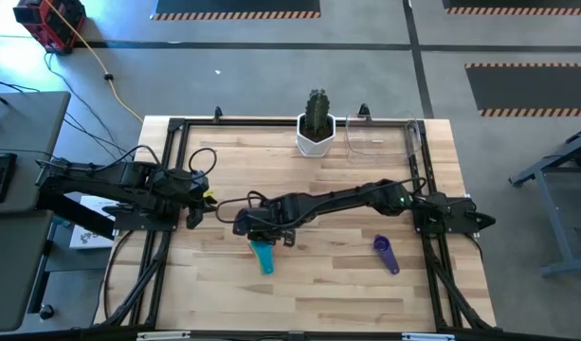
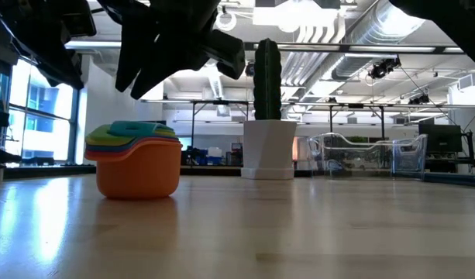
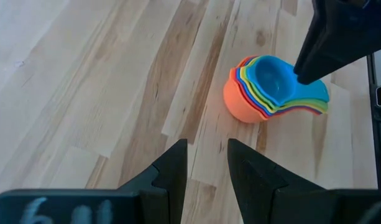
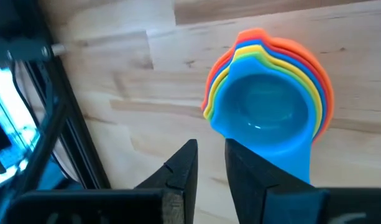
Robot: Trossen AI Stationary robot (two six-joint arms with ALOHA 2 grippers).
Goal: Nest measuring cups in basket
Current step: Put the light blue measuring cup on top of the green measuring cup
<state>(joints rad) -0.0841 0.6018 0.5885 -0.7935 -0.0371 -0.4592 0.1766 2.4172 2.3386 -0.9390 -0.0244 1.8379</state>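
Note:
A nested stack of measuring cups (image 1: 263, 254) stands on its orange bottom cup near the table's middle, with a blue cup on top (image 4: 265, 112) and the handles fanned out (image 3: 305, 102). A purple cup (image 1: 386, 254) lies alone toward the right. The clear basket (image 1: 383, 140) sits at the far edge beside the cactus pot. My right gripper (image 4: 210, 149) hovers just above the stack (image 2: 136, 159), with its fingers nearly together and holding nothing. My left gripper (image 3: 207, 149) waits at the table's left (image 1: 197, 204), open, pointing toward the stack.
The white pot with a cactus (image 1: 316, 133) stands at the far edge, left of the basket (image 2: 369, 155). Black frame rails (image 1: 167, 237) run along the table's left and right sides, and cables (image 1: 228, 201) lie between the arms. Bare wood lies between the stack and the purple cup.

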